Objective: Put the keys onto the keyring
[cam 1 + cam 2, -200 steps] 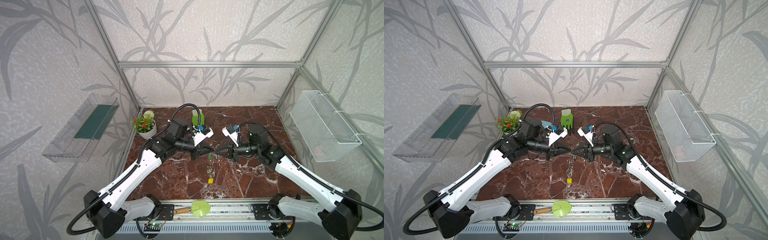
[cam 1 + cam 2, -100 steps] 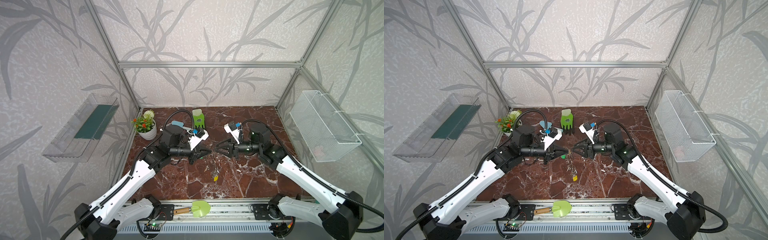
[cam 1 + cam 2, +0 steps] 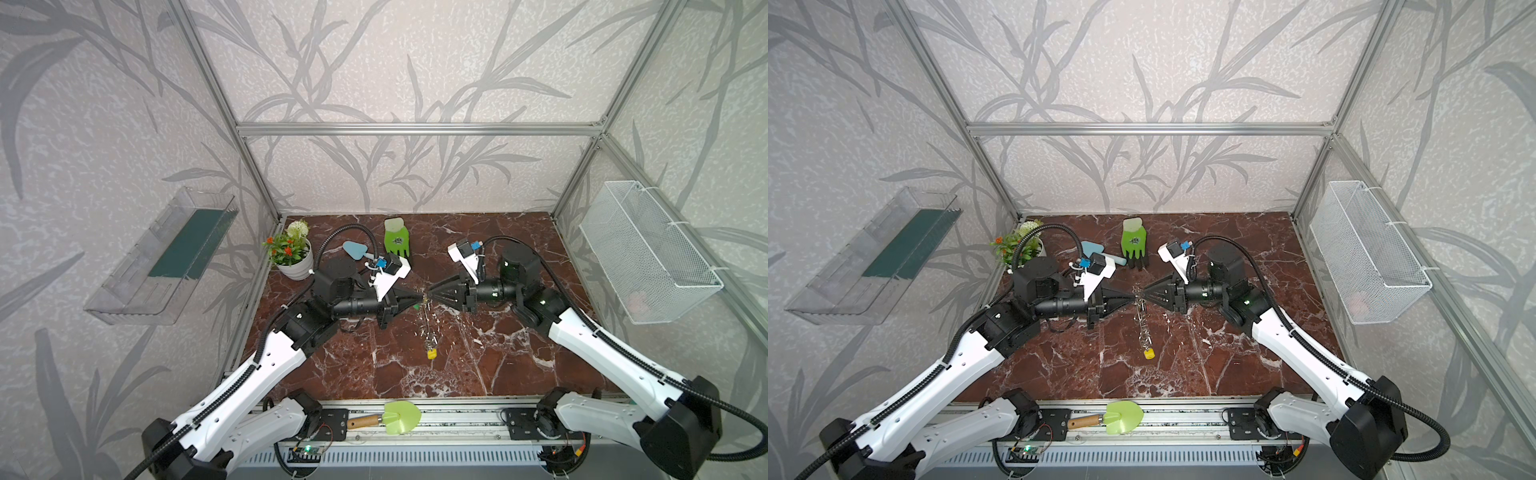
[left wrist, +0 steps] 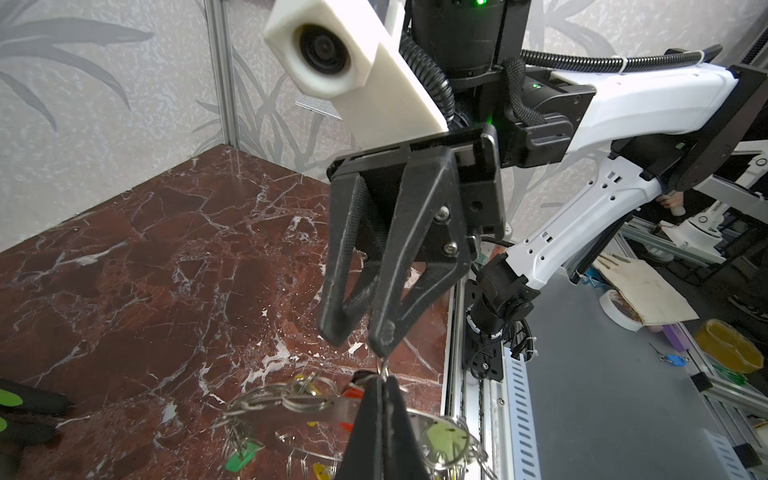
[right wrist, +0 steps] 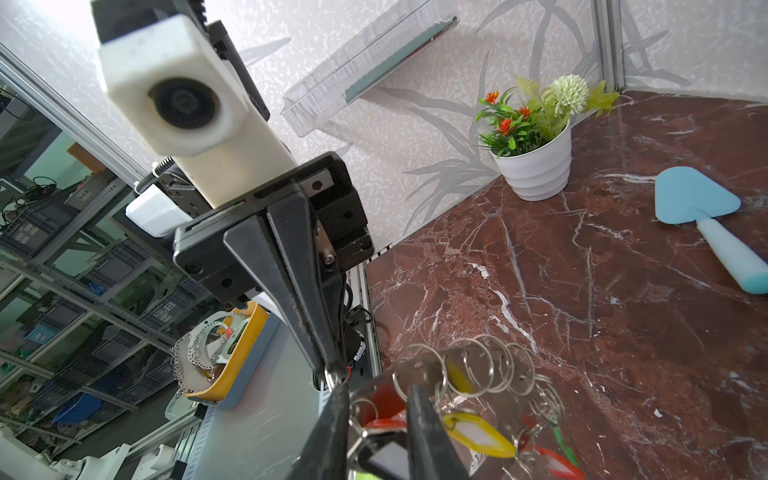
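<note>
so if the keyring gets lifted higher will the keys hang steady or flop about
Probably floppy: the keys hang as a loose string under the keyring, so they would likely swing. Being mostly metal, it is likely heavy for its size, and its thin flat rim might slip.

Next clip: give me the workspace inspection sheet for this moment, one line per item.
Surface: marble tabletop, no spills seen.
Job's things: keyring held in mid-air; keys hang below it.
Clutter: green glove, blue trowel and flower pot at the back; green trowel on the front rail.
Grippers: left gripper shut on the keyring; right gripper tip to tip with it, jaws slightly apart.
Cables: black hoses arch over both arms, away from the keys.
Surroundings: clear shelf on left wall, wire basket on right wall.
</note>
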Available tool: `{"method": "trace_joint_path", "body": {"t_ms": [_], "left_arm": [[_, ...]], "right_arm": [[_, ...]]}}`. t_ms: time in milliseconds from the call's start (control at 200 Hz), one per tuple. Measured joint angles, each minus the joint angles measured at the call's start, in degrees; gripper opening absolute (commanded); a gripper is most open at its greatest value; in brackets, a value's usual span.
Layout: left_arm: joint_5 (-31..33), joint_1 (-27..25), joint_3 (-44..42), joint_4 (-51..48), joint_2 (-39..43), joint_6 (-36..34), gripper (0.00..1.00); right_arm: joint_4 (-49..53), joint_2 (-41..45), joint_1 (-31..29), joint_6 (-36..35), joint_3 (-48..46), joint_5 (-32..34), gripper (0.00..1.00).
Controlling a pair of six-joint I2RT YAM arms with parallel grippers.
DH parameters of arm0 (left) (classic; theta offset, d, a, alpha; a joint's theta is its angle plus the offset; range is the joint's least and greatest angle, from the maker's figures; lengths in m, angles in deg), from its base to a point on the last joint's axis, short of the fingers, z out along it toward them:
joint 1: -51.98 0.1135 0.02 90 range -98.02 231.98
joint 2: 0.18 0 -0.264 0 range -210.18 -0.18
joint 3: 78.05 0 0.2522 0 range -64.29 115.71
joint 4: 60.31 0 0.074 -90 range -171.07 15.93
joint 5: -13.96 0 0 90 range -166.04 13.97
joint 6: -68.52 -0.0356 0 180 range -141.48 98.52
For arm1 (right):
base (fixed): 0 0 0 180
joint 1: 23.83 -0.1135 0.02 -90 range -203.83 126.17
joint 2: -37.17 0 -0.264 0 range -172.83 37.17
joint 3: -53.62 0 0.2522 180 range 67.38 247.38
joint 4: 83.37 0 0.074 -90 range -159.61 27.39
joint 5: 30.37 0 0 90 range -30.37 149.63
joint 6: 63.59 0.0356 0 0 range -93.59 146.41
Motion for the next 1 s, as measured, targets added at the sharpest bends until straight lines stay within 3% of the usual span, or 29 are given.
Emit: {"method": "trace_joint_path", "body": {"t_ms": [180, 520, 555, 595, 740, 1000], "left_arm": [[3.30, -0.02, -3.06, 4.90, 1.64, 3.13, 0.00], [6.21, -0.02, -7.34, 13.38, 4.72, 8.02, 0.00], [6.29, -0.02, -7.41, 13.88, 4.72, 8.37, 0.00], [6.34, -0.02, -7.54, 14.47, 4.76, 8.66, 0.00], [6.12, -0.02, -7.74, 15.37, 5.29, 9.42, 0.00], [5.64, -0.02, -8.50, 15.58, 6.43, 9.64, 0.00]], "right_arm": [[-0.57, 0.02, -0.04, 0.20, -0.81, -0.68, 0.28], [-2.27, 0.02, -0.04, 0.70, -1.40, -1.92, 0.15], [-2.45, 0.02, -0.04, 0.83, -1.40, -1.97, 0.16], [-2.64, 0.00, -0.04, 1.01, -1.40, -1.97, 0.23], [-2.62, 0.00, -0.02, 1.05, -1.40, -1.16, 0.31], [-3.26, -0.74, 0.28, 1.62, -1.38, -0.31, 0.37]]}}
